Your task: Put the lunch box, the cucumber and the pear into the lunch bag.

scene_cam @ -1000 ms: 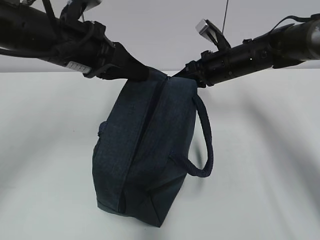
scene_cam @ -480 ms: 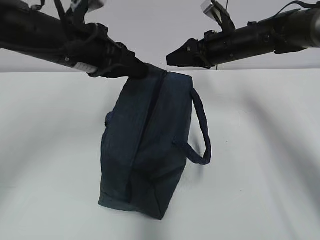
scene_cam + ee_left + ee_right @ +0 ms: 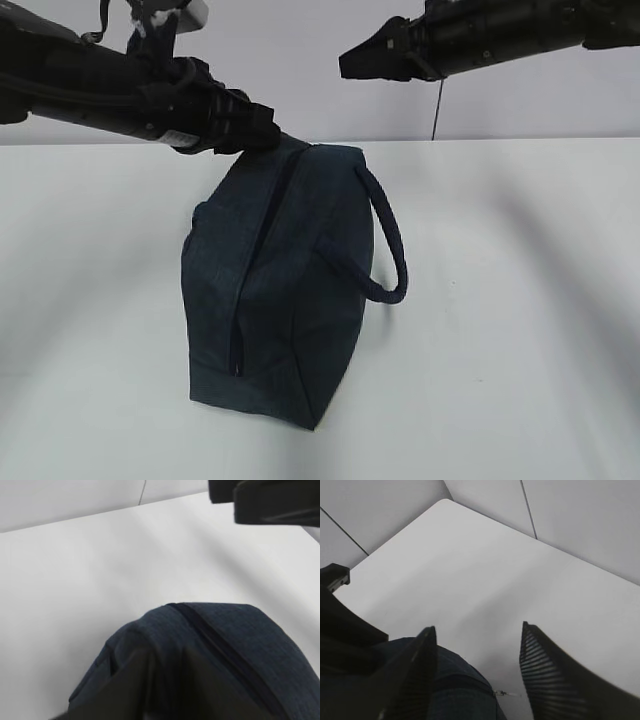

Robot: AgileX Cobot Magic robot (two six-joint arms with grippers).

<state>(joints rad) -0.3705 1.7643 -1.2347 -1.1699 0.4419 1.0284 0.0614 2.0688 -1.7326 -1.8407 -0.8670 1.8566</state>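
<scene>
Left fingers [image 3: 262, 135]: opening to let go of the top corner of the lunch bag [image 3: 285, 290], dark fabric bunched between them in the left wrist view [image 3: 150, 680]. Right fingers [image 3: 350, 60]: spread apart, holding nothing, raised above and just to the right of the bag's top; ribbed inner faces [image 3: 545, 675] show in the right wrist view with the bag's top low between them and desk beyond. Lunch bag: navy fabric, hanging below the left fingers, tilted, its lower end resting on the desk [image 3: 520, 330]. Zipper [image 3: 245, 300]: runs from the top corner down the bag's near face. Loop handle [image 3: 392, 250]: hangs off the bag's right side, below the right fingers. Desk: white, extending behind the bag to a pale wall [image 3: 300, 70].
</scene>
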